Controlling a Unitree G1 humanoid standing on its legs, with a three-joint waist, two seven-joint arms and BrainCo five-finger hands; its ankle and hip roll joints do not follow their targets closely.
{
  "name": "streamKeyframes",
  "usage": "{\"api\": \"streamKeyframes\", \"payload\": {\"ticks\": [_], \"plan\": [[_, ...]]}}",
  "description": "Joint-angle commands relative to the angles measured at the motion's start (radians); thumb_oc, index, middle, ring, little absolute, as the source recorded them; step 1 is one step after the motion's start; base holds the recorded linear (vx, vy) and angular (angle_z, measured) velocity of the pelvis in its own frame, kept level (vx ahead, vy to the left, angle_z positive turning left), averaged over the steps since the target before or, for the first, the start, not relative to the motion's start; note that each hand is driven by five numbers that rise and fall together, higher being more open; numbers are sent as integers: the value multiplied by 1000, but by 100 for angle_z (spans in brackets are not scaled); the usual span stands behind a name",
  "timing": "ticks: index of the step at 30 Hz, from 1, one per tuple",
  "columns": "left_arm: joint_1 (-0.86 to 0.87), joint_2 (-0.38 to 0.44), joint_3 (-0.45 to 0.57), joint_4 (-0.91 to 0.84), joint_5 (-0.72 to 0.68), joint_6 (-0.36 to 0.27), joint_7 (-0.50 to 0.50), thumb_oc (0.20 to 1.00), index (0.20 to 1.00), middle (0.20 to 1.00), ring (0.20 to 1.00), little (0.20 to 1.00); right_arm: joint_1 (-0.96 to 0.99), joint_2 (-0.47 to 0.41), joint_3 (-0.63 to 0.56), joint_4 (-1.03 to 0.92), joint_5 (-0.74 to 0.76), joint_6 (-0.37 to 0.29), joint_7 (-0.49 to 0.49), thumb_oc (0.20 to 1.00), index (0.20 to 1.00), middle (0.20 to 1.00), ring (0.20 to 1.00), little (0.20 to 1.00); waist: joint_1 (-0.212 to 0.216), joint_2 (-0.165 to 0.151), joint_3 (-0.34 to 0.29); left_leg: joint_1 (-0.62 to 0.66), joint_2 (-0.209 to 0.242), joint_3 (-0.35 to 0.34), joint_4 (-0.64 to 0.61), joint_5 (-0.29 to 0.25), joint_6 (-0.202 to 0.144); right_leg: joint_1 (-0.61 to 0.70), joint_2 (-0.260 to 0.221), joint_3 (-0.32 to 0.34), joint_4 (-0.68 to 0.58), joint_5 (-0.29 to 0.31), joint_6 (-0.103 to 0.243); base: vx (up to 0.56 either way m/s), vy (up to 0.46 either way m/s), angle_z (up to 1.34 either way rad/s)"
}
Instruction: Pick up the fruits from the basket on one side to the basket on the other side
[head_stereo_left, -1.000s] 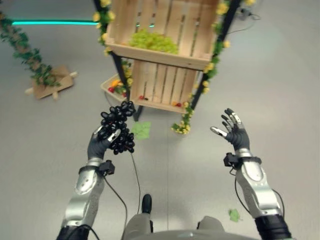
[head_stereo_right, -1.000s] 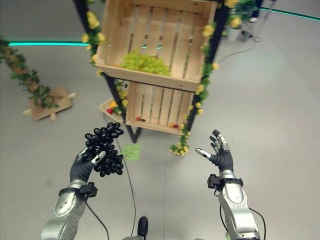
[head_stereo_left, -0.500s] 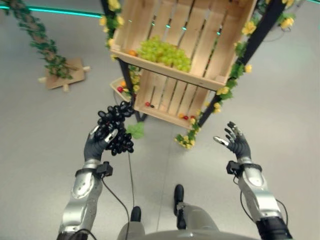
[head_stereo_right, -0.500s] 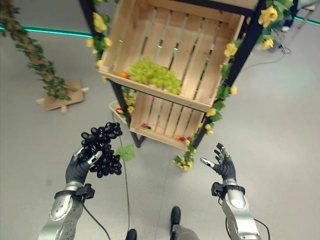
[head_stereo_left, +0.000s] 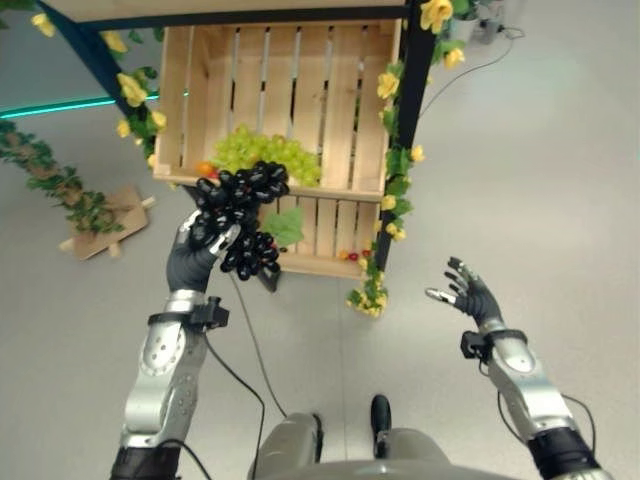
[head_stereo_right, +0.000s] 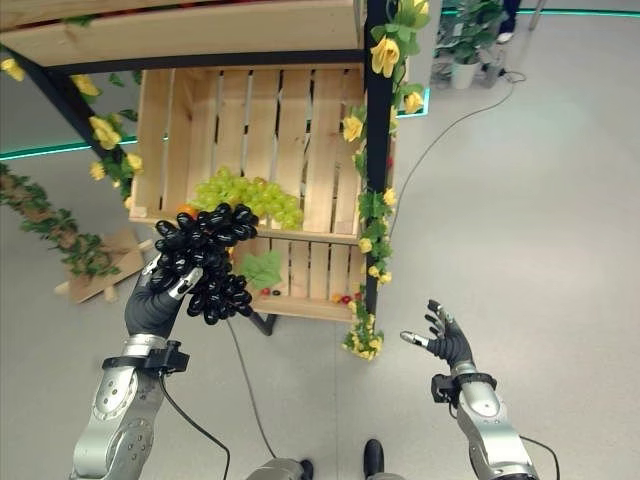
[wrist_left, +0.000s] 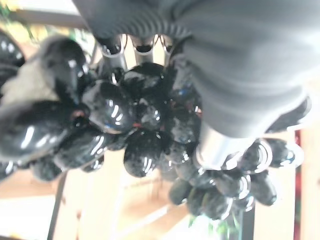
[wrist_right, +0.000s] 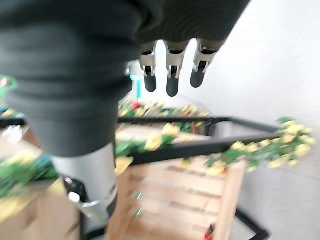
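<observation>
Midway: left robot hand (head_stereo_left: 190, 262) clamped on black grapes (head_stereo_left: 240, 215), centre-left, before upper crate (head_stereo_left: 275, 100); release left. Right robot hand (head_stereo_left: 468, 296) spread, empty.

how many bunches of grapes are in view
2: a black bunch held in the left robot hand, and a green bunch in the upper crate. Others may be hidden.

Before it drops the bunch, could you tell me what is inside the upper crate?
Green grapes and something orange lie in the upper crate. The black grapes in the left hand cover part of its front edge, left of the middle.
</observation>
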Motion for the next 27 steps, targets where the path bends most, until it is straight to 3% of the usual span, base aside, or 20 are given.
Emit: {"api": "streamKeyframes", "payload": {"ticks": [1,2,7,19,25,27], "plan": [[-21,56,43,-165,-40,-98,2,200,200,200,200,200,-10,-24,-7,-48,5,-39,-17,1000,1000,1000,1000,1000,21,4,-27,-25,30,-18,-90,73,-24,155,-69,-17,-20,-224,134,173,108,-31],[-44,53,43,-168,-59,-93,-16,200,200,200,200,200,-6,-21,3,-29,0,-28,4,1000,1000,1000,1000,1000,12,6,-29,2,22,3,-19,58,-36,179,-77,-15,-17,-223,132,92,83,-53],[-81,84,49,-197,-102,-102,-11,200,200,200,200,200,-5,-12,15,-3,8,-12,20,1000,1000,1000,1000,1000,3,18,-53,66,35,17,-121,79,-34,191,-72,-16,-46,-219,127,59,43,-31],[-233,146,10,-67,-108,-108,71,200,200,200,200,200,-26,-16,59,2,1,9,38,1000,1000,1000,1000,1000,-18,8,-69,79,29,39,-103,66,-25,207,-86,-29,-61,-207,140,26,1,8],[-388,258,-27,152,-132,-109,136,200,200,200,200,200,-32,-22,91,9,-10,22,47,1000,1000,1000,1000,1000,-39,16,-79,85,35,47,-106,63,-26,207,-94,-31,-67,-204,152,20,9,-6],[-465,359,-37,255,-99,-102,159,200,200,200,200,200,-31,-27,100,15,-14,26,49,1000,1000,1000,1000,1000,-48,21,-83,85,39,52,-108,63,-28,204,-97,-31,-69,-202,158,19,12,-7]]}}
